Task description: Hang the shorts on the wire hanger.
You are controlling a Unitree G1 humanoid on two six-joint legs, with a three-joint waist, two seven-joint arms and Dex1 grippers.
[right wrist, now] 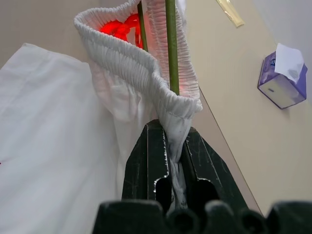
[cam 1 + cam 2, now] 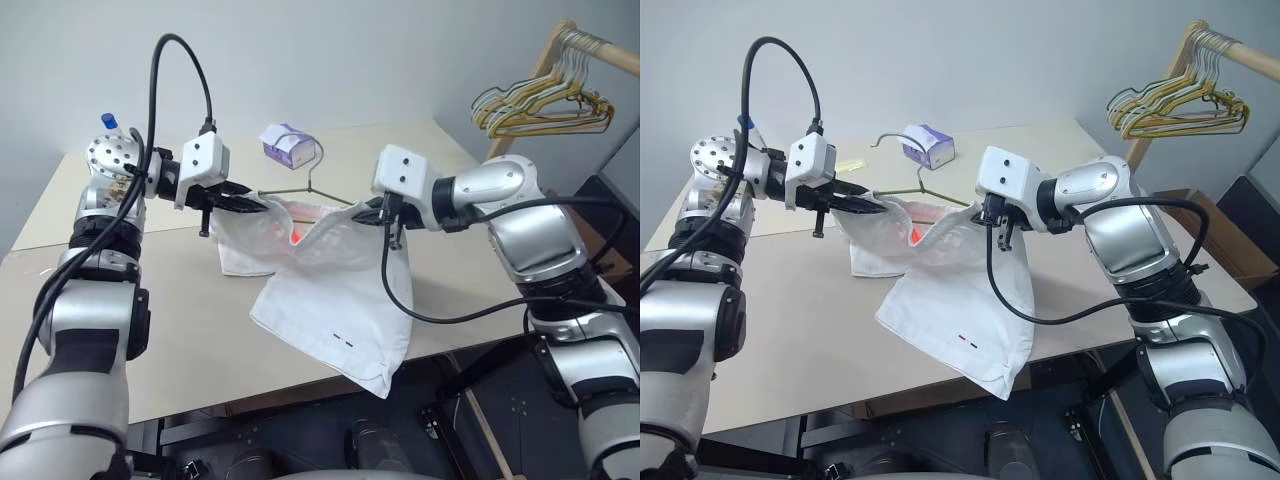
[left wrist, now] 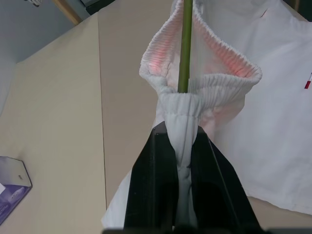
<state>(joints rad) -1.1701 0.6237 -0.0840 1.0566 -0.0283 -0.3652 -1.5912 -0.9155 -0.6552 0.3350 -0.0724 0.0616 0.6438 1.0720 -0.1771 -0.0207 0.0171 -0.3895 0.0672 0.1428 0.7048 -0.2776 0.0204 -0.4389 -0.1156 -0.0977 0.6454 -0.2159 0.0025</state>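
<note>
we see the shorts, thin white fabric with a ribbed, gathered waistband and two tiny dark marks near the hem, draped over the front edge of the pale beige desk, their upper part lifted off it. the left claw is clamped tight on one end of the waistband, and the right claw is pinched shut on the other end, so the band hangs slack between them. the wire hanger, a thin olive-grey triangle with a hook, sits just behind the shorts, its lower part inside the waistband. the wrist views add detail: in the left one a single green wire runs into the open waistband, with a pink glow on the fabric inside; in the right one two wires pass through the opening, and the glow is redder. behind the shorts, near the hanger's hook, stands a small purple tissue box with a white tissue sticking out. far right of the shorts, a bunch of wire hangers hangs from a wooden rack.
</note>
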